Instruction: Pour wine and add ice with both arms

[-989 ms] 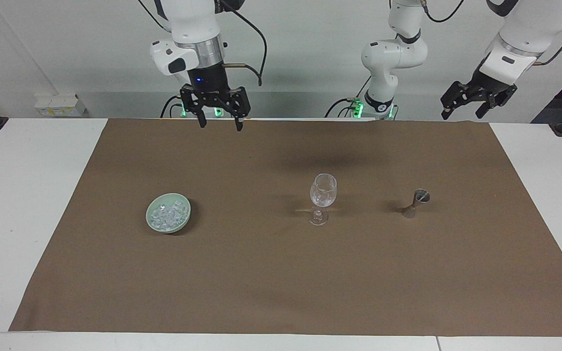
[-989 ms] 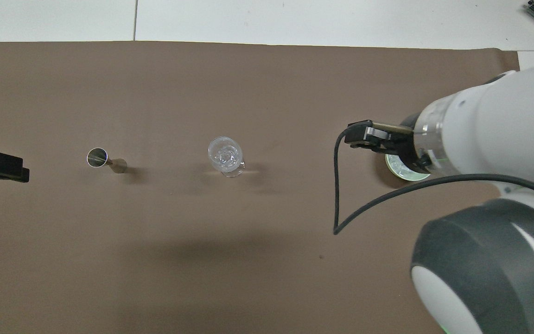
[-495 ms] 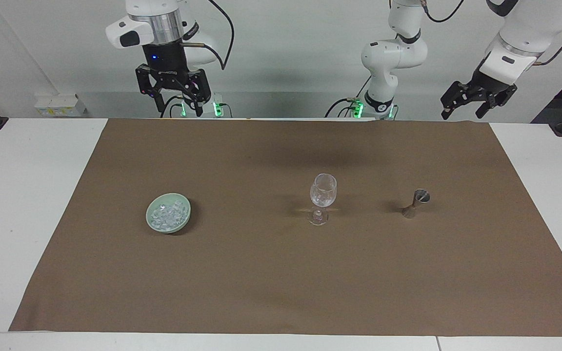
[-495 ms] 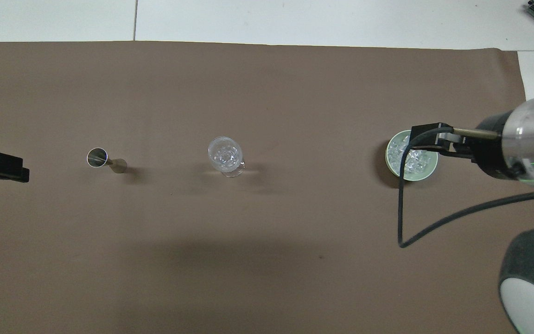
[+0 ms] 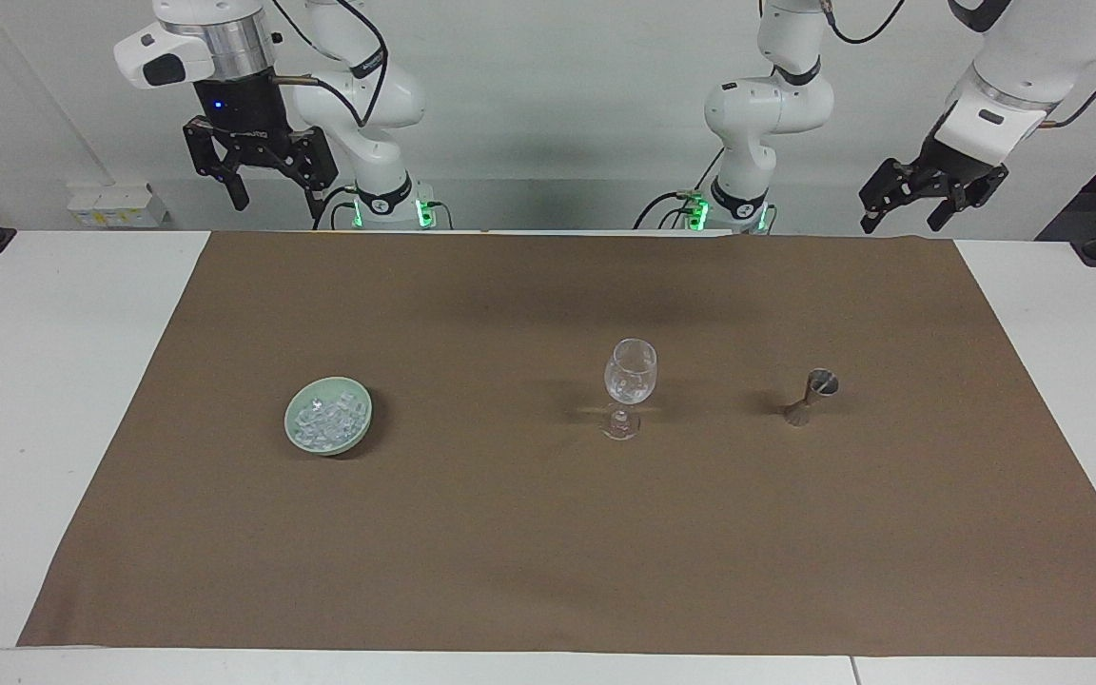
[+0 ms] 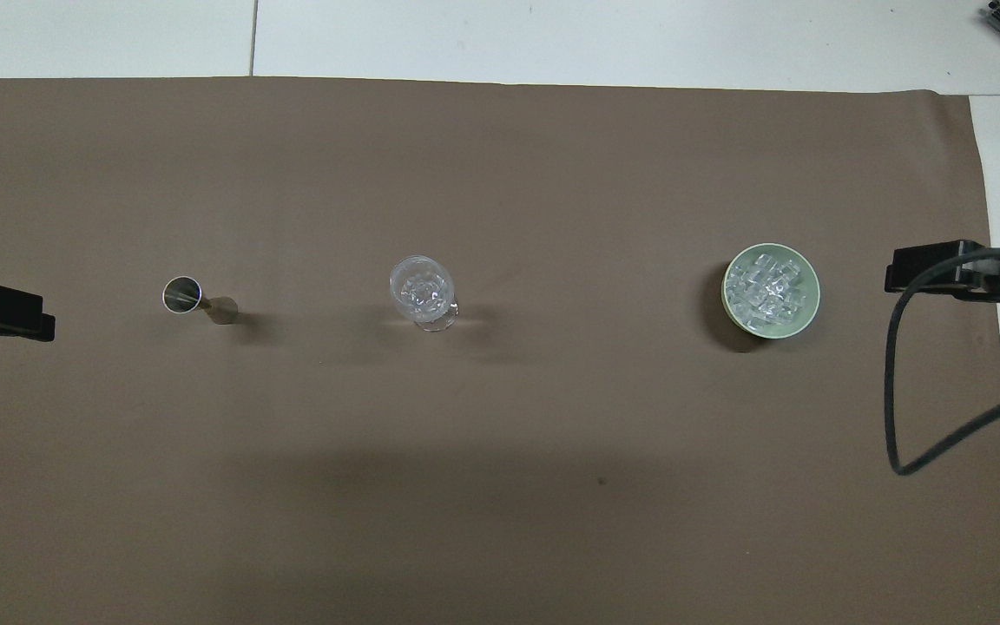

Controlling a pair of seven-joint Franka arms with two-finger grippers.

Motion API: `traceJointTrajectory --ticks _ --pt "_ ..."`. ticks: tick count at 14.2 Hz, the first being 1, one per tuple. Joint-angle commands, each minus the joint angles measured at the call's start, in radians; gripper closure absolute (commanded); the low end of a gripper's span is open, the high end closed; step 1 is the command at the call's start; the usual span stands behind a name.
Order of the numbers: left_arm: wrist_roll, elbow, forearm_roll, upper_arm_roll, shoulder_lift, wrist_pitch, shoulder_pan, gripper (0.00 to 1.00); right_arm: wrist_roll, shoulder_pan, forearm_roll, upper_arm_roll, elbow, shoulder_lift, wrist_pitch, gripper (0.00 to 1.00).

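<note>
A pale green bowl [image 5: 328, 416] [image 6: 771, 289] full of ice [image 5: 324, 419] [image 6: 764, 286] sits on the brown cloth toward the right arm's end. A clear stemmed glass [image 5: 630, 385] [image 6: 422, 292] stands upright mid-table; its inside glitters, and I cannot tell what is in it. No wine shows. My right gripper [image 5: 274, 190] hangs open and empty, high over the cloth's edge at its own end. The left gripper [image 5: 900, 226] waits open and empty, raised over the cloth's edge at the left arm's end.
A small metal jigger [image 5: 810, 396] [image 6: 192, 298] stands beside the glass, toward the left arm's end. The brown cloth [image 5: 548, 552] covers most of the white table. A black cable [image 6: 895, 382] hangs from the right wrist over the cloth's edge.
The right arm swung up and away from over the bowl toward its own end of the table, uncovering the bowl in the overhead view. The left arm stayed put.
</note>
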Motion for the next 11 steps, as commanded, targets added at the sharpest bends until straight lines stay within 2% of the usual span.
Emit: traceJointTrajectory --ticks 1,4,11 --pt "0.004 0.008 -0.012 0.001 -0.009 -0.016 0.003 0.00 -0.027 -0.016 -0.007 0.007 0.001 0.002 -0.032 0.00" --pt "0.004 0.008 -0.012 0.001 -0.009 -0.016 0.003 0.00 -0.016 -0.016 0.003 0.004 0.088 0.061 -0.093 0.00" --pt "0.004 0.008 -0.012 0.003 -0.007 -0.016 0.003 0.00 -0.015 -0.003 0.004 -0.013 0.099 0.077 -0.096 0.00"
